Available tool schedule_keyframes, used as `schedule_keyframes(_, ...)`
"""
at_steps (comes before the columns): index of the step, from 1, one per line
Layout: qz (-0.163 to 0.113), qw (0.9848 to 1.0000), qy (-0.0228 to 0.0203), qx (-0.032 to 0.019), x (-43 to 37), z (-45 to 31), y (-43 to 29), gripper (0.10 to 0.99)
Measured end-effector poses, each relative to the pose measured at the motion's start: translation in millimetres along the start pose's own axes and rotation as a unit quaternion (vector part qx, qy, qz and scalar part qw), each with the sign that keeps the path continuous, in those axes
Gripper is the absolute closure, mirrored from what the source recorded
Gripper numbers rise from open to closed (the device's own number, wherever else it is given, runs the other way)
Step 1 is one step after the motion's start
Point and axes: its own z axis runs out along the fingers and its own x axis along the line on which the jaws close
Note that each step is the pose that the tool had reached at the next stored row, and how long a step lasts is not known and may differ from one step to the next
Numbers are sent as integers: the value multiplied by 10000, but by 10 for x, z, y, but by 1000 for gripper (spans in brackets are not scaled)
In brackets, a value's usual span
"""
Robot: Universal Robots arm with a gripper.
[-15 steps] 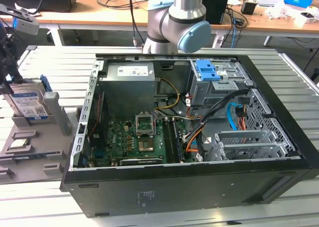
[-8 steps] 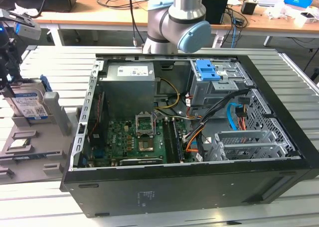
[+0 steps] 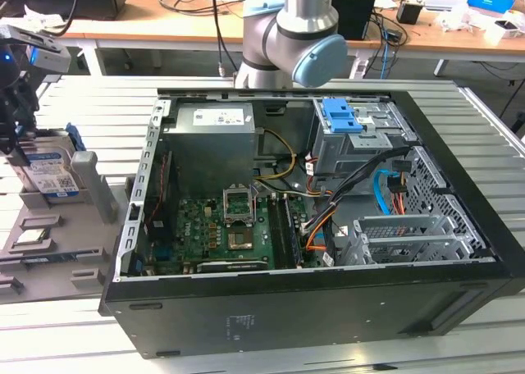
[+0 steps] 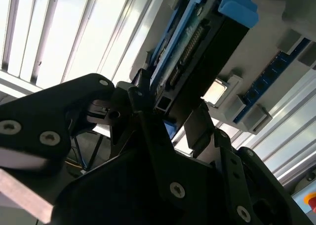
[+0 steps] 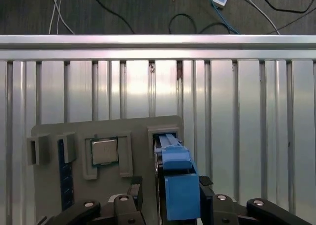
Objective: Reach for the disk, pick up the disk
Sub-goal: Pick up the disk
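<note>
The disk (image 3: 51, 175) stands on edge in a slot of the grey holder tray (image 3: 57, 267) at the exterior view's far left, its white-and-blue label facing out. My gripper (image 3: 18, 132) hangs right over its top end. In both wrist views the disk's blue-railed edge (image 5: 178, 185) (image 4: 197, 42) lies between my two black fingers (image 5: 206, 184), which stand on either side of it. A small gap shows on one side, so the gripper (image 5: 170, 198) (image 4: 170, 116) looks open around the disk. The disk still rests in its slot.
A small flat chip (image 5: 104, 151) (image 3: 33, 236) sits in a recess of the same tray beside the disk. The open black computer case (image 3: 312, 226), with its blue-latched drive cage (image 3: 340, 116), takes up the middle of the slatted metal table (image 5: 237, 111). The arm's base (image 3: 287, 29) stands behind the case.
</note>
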Motion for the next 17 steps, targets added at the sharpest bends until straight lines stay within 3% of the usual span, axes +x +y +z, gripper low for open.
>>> schedule_keyframes(8, -138, 9999, -11, 1, -44, 37, 84, 541)
schedule_keyframes(14, -140, 9999, -11, 2, -44, 38, 85, 541)
schedule_keyframes(15, -141, 9999, -11, 2, -44, 38, 85, 561)
schedule_keyframes(17, -141, 9999, -11, 2, -44, 37, 85, 690)
